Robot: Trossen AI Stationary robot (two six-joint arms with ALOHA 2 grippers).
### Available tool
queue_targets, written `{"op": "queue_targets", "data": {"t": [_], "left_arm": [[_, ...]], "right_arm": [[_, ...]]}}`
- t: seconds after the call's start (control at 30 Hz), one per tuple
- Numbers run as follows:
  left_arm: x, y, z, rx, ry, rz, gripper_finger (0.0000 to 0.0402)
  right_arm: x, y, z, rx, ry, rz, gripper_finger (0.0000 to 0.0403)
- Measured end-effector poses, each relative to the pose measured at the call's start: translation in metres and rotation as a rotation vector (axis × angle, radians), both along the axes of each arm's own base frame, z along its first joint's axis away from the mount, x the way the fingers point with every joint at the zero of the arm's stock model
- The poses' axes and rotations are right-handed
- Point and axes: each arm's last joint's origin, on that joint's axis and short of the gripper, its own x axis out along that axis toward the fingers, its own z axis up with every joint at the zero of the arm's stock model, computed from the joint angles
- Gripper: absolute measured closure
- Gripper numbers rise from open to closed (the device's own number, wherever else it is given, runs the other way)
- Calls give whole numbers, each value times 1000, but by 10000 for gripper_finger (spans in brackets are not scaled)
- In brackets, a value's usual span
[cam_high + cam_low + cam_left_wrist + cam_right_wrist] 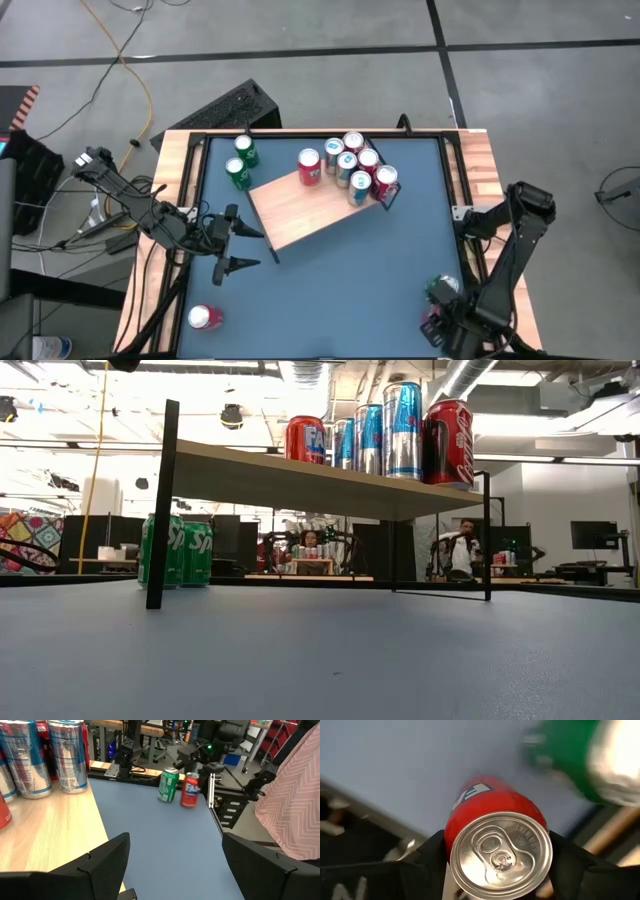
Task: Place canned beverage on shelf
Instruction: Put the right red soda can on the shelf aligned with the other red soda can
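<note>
I've got the right end effector (497,870) down at the table's (330,280) near right corner, and it's pinching a red can (495,827) — in the right wrist view the silver lid fills the gap and both fingers (575,865) press against its sides. Just beside it stands a green can (570,762), blurred in that view; from above I see its top at (443,287).

The left end effector (232,243) hangs over the left side of the table, just off the shelf's (310,210) near left corner, fingers spread wide with nothing between them. Its wrist camera looks across the blue surface to the green can (168,784) and the red can (190,790) at the far corner, with a hanging pink cloth (295,795) beyond the table edge.

The shelf sits slanted in the middle of the table. On its far right end I count a cluster of cans (355,165): red ones and blue-and-silver ones, upright and tightly grouped. The low view shows them in a row on the board (400,430), over the thin black legs (160,500).

Two green cans (241,162) stand on the table just beyond the shelf's left end; in the low view they show under the board (176,550). One more red can (205,318) stands alone near the front left corner.
</note>
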Motion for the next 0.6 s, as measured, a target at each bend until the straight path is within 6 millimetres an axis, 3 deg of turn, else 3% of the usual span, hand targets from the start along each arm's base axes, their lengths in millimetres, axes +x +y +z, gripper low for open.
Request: {"op": "queue_targets", "data": {"t": [0.3, 0.6], "left_arm": [[0, 0, 0, -8, 1, 1, 99], [0, 0, 0, -8, 1, 1, 99]], "right_arm": [[52, -25, 31, 41, -92, 188, 153], [115, -82, 75, 22, -269, 429, 153]]}}
